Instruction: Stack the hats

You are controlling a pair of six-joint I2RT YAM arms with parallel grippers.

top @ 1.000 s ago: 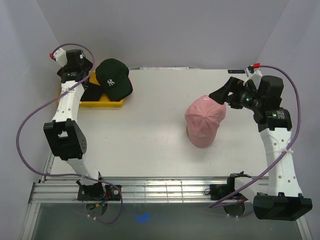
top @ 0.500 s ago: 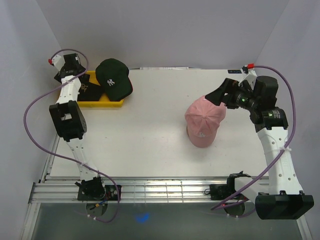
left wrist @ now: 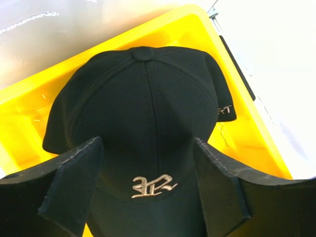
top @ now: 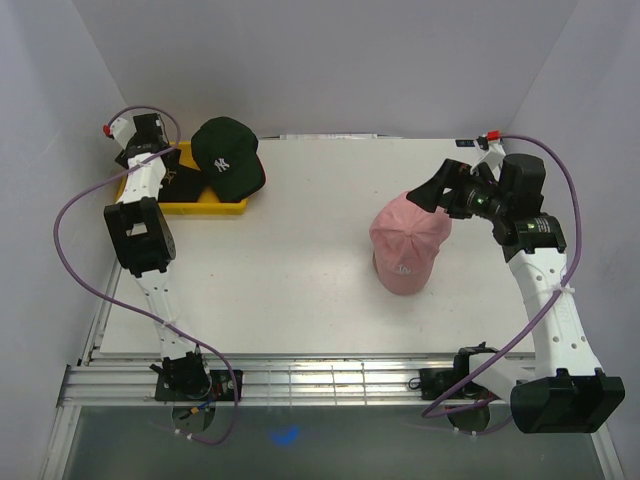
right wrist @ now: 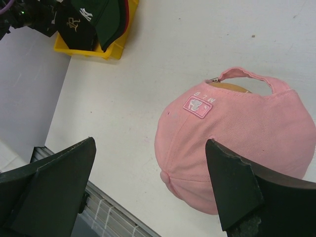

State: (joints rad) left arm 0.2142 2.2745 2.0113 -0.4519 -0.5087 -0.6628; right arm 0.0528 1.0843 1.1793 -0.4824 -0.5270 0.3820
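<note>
A black cap (left wrist: 148,113) with a gold logo lies in the yellow tray (left wrist: 247,123) at the far left (top: 215,207). My left gripper (left wrist: 148,197) is open just above it, one finger on each side of the crown; in the top view it is at the tray's left end (top: 160,162). A dark green NY cap (top: 228,155) rests on the tray's right end, and a red edge shows under it (right wrist: 126,11). A pink cap (top: 408,245) sits over a wooden stand (right wrist: 232,88). My right gripper (top: 428,192) is open and empty, above the pink cap's far right side (right wrist: 148,187).
The white table (top: 300,250) ends in a metal rail (top: 330,380) at the front. Grey walls close in the back and both sides. Purple cables loop off both arms, the left one (top: 60,230) out past the table's left edge.
The left arm has reached down over the tray's left end. The right gripper has moved slightly left toward the pink cap. The hats have not moved.
</note>
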